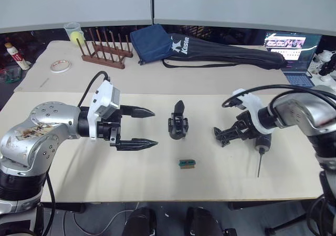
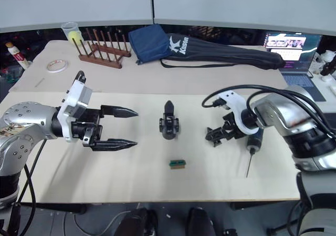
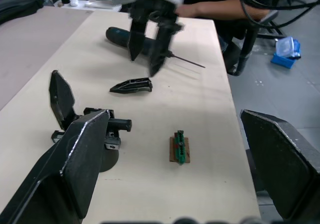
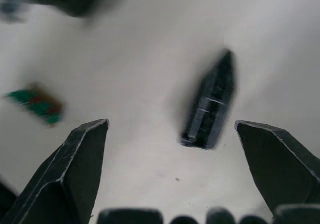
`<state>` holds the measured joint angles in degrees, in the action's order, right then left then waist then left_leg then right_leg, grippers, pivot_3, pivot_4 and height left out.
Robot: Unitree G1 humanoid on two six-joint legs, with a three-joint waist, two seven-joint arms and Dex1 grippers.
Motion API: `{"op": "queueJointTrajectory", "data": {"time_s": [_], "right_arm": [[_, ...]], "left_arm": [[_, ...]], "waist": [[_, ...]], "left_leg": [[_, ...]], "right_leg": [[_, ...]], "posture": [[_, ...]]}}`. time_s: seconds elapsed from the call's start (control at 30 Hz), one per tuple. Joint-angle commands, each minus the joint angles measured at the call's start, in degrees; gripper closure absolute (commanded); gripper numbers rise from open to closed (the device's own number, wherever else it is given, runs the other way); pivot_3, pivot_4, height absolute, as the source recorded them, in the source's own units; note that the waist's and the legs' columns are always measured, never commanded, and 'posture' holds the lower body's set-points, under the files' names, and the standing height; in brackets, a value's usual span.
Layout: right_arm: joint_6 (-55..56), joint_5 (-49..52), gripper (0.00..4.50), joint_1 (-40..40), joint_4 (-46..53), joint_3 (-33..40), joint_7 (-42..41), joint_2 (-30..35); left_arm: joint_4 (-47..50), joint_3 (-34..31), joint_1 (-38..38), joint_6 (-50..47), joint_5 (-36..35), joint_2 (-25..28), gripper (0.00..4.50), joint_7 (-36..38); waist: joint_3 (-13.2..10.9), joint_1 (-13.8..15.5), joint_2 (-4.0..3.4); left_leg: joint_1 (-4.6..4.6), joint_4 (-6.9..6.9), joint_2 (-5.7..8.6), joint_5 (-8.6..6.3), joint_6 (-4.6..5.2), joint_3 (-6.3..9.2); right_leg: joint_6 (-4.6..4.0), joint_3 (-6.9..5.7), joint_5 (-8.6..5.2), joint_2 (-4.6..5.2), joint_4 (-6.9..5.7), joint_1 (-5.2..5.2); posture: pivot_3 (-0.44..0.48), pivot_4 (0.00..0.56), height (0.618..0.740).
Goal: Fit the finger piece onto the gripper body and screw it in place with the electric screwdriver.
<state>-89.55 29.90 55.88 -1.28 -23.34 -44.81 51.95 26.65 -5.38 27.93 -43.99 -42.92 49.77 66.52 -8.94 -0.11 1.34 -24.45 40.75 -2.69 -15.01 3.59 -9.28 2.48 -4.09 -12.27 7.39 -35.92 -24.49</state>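
On the table (image 1: 79, 162), the gripper body (image 1: 177, 124) stands upright at centre. Right of it, the right gripper (image 4: 172, 159) hovers with fingers spread over the finger piece (image 4: 209, 108), apparently to grasp it. The left gripper (image 1: 137, 127) waits open on the opposite side.

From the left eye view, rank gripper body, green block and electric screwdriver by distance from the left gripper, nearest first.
From the left gripper:
1. gripper body, just off the fingertips, mid-table.
2. green block, nearer the table's front edge.
3. electric screwdriver, far over, beside the right gripper.
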Motion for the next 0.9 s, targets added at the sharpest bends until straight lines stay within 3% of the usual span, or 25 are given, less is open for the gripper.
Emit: {"op": "queueJointTrajectory", "data": {"time_s": [0.03, 0.2, 0.3, 0.4, 0.53, 0.63, 0.73, 0.9], "right_arm": [[-2.12, -1.88, 0.0, 2.01, -4.11, -1.1, 1.41, -1.0], [0.59, -4.05, 0.0, 0.99, -8.7, -2.58, 2.65, -4.75], [2.4, -5.5, 0.8, -0.31, -10.42, -2.78, 3.76, -6.68], [5.66, -6.49, 1.9, -1.12, -11.05, -3.5, 2.66, -7.32], [12.14, -8.32, 3.27, -2.11, -8.82, -4.87, -1.01, -4.56], [31.86, -13.2, 3.38, -4.1, -5.62, -4.8, -6.54, -1.09], [45.14, -13.2, 3.38, -4.4, -4.85, 1.34, -9.38, -2.14], [48.49, -9.08, 3.38, -6.68, 1.93, 11.71, -7.58, -6.6]], "left_arm": [[2.7, -1.13, -0.06, 0.49, -1.35, 0.4, 0.06, -1.43], [3.34, -0.85, 0.37, 0.63, -1.44, -0.19, 0.06, -3.33], [3.17, -0.69, 0.78, 0.35, -1.76, -0.14, 0.0, -3.7], [2.4, -0.29, 1.49, 0.69, -1.56, -0.44, 0.0, -4.03], [1.74, -0.11, 1.83, 0.64, -1.46, -0.36, 0.0, -4.09], [1.04, -0.91, 2.03, -0.68, -3.07, -1.06, 0.0, -5.25], [0.56, -2.51, 2.62, -4.11, -6.84, -3.49, 0.0, -10.13], [-0.87, -5.61, 4.92, -10.67, -13.86, -10.78, 0.0, -24.6]], "waist": [[0.0, 0.09, 0.0], [0.0, -0.28, 0.0], [0.0, -0.36, 0.0], [0.0, -0.55, 0.0], [0.0, -0.67, 0.0], [-0.01, -0.66, -0.02], [-0.06, -0.79, -0.09], [-0.06, -0.58, -0.08]], "left_leg": [[0.0, 0.0, 0.0, 0.0, 0.0, 0.0], [0.03, -0.01, -0.01, 0.03, -0.05, -0.03], [0.02, -0.02, -0.02, 0.04, -0.08, -0.03], [0.05, 0.0, -0.03, 0.05, -0.08, -0.04], [0.12, -0.02, -0.04, 0.06, -0.11, -0.04], [0.11, -0.04, -0.05, 0.07, -0.14, -0.04], [0.11, -0.03, -0.04, 0.08, -0.14, -0.08], [0.12, -0.04, -0.12, 0.14, -0.23, -0.01]], "right_leg": [[0.01, 0.0, 0.0, 0.0, 0.0, 0.0], [0.02, 0.0, 0.01, -0.03, -0.04, 0.0], [0.02, 0.0, 0.01, -0.05, -0.05, -0.01], [0.03, 0.0, 0.01, -0.06, -0.04, 0.05], [0.03, 0.01, 0.01, -0.08, -0.05, 0.07], [0.03, 0.03, 0.0, -0.13, -0.03, 0.04], [0.06, 0.11, -0.01, -0.12, -0.04, 0.0], [0.05, 0.12, -0.01, -0.2, -0.07, 0.01]], "posture": [[0.0, 0.15, 0.74], [0.0, 0.15, 0.74], [0.0, 0.15, 0.74], [0.0, 0.15, 0.74], [0.0, 0.15, 0.74], [0.0, 0.15, 0.74], [0.0, 0.15, 0.74], [0.0, 0.15, 0.74]]}}
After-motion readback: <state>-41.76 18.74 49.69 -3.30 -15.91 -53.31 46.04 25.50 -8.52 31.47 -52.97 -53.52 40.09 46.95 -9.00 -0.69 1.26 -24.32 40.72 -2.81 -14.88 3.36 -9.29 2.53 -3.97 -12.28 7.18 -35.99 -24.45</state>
